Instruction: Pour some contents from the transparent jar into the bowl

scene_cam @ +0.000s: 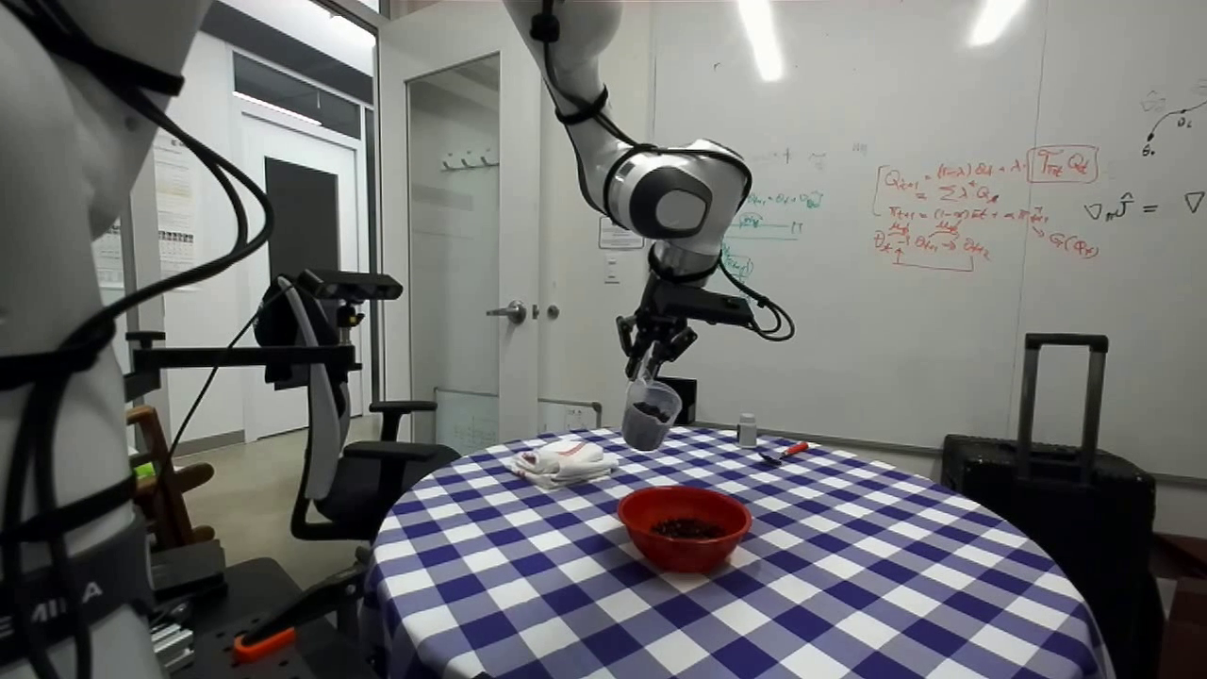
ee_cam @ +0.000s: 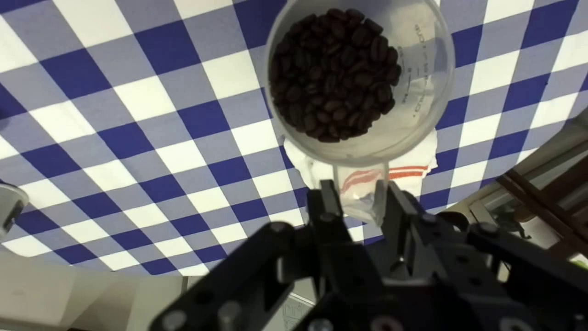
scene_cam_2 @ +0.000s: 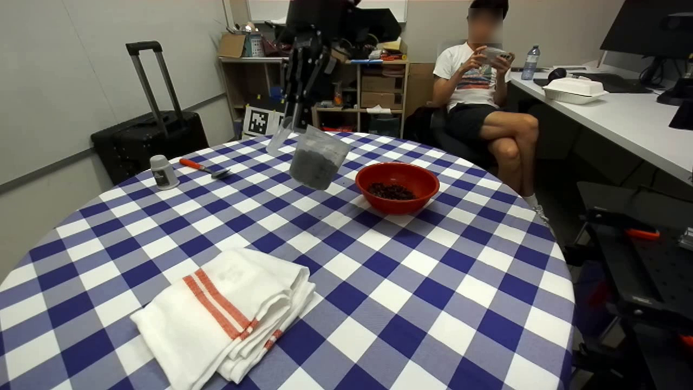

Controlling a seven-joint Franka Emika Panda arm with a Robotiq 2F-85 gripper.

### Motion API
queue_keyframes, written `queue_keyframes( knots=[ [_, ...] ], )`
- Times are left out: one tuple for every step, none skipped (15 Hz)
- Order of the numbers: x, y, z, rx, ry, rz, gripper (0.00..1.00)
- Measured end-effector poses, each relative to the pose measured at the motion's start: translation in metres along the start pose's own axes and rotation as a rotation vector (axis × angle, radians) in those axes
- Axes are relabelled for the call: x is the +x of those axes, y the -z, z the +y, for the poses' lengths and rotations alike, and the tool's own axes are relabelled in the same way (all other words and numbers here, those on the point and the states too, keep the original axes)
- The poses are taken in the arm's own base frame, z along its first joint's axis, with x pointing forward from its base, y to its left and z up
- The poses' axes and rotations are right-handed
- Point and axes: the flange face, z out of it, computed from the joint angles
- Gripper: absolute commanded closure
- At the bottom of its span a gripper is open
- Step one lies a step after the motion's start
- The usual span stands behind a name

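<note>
In an exterior view, the bowl [scene_cam_2: 398, 206] right of centre is red, the tablecloth [scene_cam_2: 433, 287] blue-and-white check, the lower-left towel [scene_cam_2: 243, 287] white, red-striped.

The table [scene_cam_2: 444, 319] carries 1 red bowl [scene_cam_2: 398, 206], 1 towel [scene_cam_2: 227, 309] and, near its edge, 1 spoon [scene_cam_2: 204, 169] and 1 container [scene_cam_2: 164, 173]; above is 1 transparent jar [scene_cam_2: 319, 160].

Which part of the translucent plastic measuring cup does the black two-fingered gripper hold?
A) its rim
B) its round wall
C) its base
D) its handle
D: in the wrist view, the gripper pinches the clear handle that juts from the cup.
</note>
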Motion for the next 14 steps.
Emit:
queue_keyframes(
  knots=[
    [-0.011,0.001,-0.004,0.009,-0.015,0.015,0.93],
    [-0.022,0.001,-0.008,0.018,-0.032,0.025,0.93],
    [-0.035,0.002,-0.012,0.023,-0.056,0.028,0.93],
    [-0.047,0.003,-0.015,0.02,-0.089,0.032,0.93],
    [-0.059,0.005,-0.019,0.009,-0.124,0.043,0.93],
    [-0.069,0.008,-0.021,-0.004,-0.15,0.057,0.93],
    [-0.079,0.011,-0.024,-0.019,-0.176,0.075,0.93],
    [-0.087,0.016,-0.027,-0.033,-0.199,0.097,0.93],
    [-0.095,0.019,-0.03,-0.048,-0.229,0.127,0.93],
    [-0.103,0.024,-0.032,-0.064,-0.26,0.163,0.93],
    [-0.111,0.027,-0.035,-0.08,-0.29,0.204,0.93],
    [-0.119,0.031,-0.038,-0.097,-0.316,0.243,0.93],
    [-0.128,0.035,-0.041,-0.112,-0.338,0.279,0.93],
    [-0.137,0.039,-0.044,-0.133,-0.36,0.312,0.93]
  ],
)
